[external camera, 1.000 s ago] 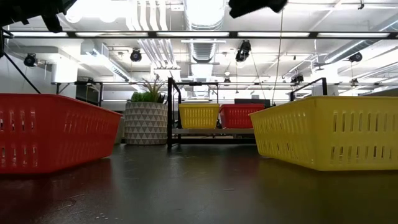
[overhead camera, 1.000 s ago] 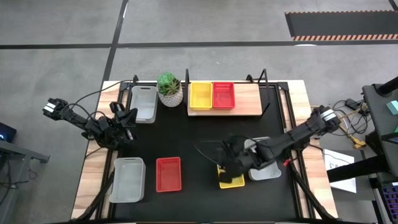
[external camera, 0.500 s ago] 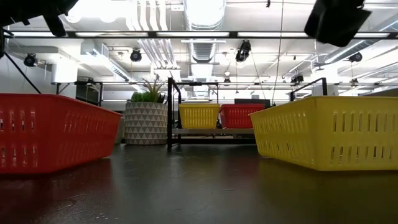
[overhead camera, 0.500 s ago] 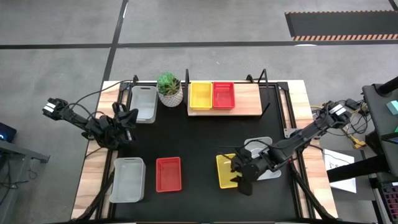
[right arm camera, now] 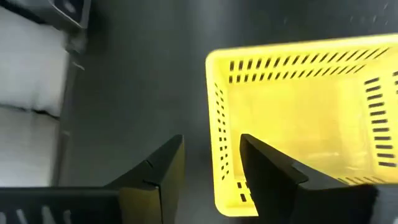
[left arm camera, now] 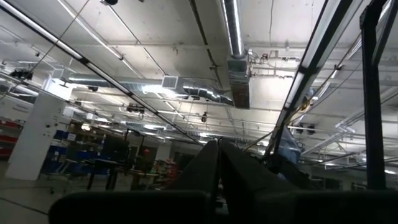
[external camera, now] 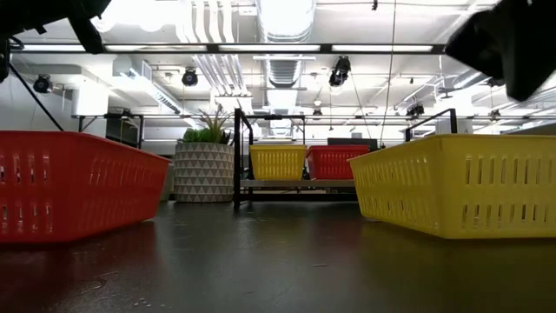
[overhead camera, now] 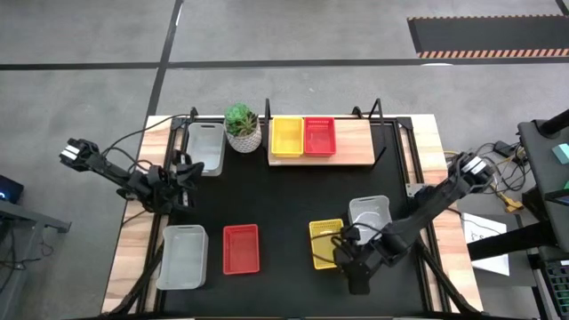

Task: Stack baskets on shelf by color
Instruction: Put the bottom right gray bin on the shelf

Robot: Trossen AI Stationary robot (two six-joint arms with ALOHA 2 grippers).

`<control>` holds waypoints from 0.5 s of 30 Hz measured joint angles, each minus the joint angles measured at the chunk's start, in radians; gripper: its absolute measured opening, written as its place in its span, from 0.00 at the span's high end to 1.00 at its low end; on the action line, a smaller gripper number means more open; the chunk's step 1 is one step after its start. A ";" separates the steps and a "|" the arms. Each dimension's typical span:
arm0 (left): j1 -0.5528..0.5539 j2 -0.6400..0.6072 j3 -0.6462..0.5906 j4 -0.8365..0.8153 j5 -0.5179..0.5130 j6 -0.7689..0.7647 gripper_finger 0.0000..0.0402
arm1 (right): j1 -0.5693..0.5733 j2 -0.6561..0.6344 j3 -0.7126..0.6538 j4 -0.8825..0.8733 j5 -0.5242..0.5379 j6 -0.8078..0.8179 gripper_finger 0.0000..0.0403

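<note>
Looking straight down, the high view shows the black bench carrying a light-brown wooden shelf board on black metal posts at its far edge, with a yellow perforated plastic basket and a red perforated plastic basket side by side on its left part. Just left of the shelf stands a white patterned plant pot with a green plant, and beyond that a translucent grey-white basket. Near the front edge lie a second grey-white basket and, just beside it, a loose red basket; farther right a loose yellow basket sits next to a third grey-white basket. The right gripper hovers low at the front right corner of that loose yellow basket, while the left gripper waits over the bench's left side; whether its jaws are apart or together I cannot tell. From bench height, the low view puts the loose red basket large at the left and the loose yellow one large at the right, with the pot and the shelf's two baskets between them in the distance. Pointing upward, the left wrist view takes in mostly ceiling lights and ducts. Aimed down, the right wrist view shows the right jaws apart and empty, one finger over the yellow basket's perforated end wall and the other finger outside it above bare bench.
</note>
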 joint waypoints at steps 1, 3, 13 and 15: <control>0.000 0.006 0.005 0.001 0.003 -0.002 1.00 | 0.004 0.016 0.002 0.002 0.000 0.000 0.64; 0.000 0.022 0.018 0.002 0.013 -0.007 1.00 | 0.009 0.044 0.010 0.020 -0.001 -0.005 0.65; 0.000 0.124 0.094 0.053 0.017 -0.002 1.00 | 0.007 0.128 0.041 0.013 0.036 -0.038 0.69; 0.000 0.150 0.112 0.050 0.017 -0.001 1.00 | 0.007 0.134 0.042 0.007 0.063 -0.056 0.70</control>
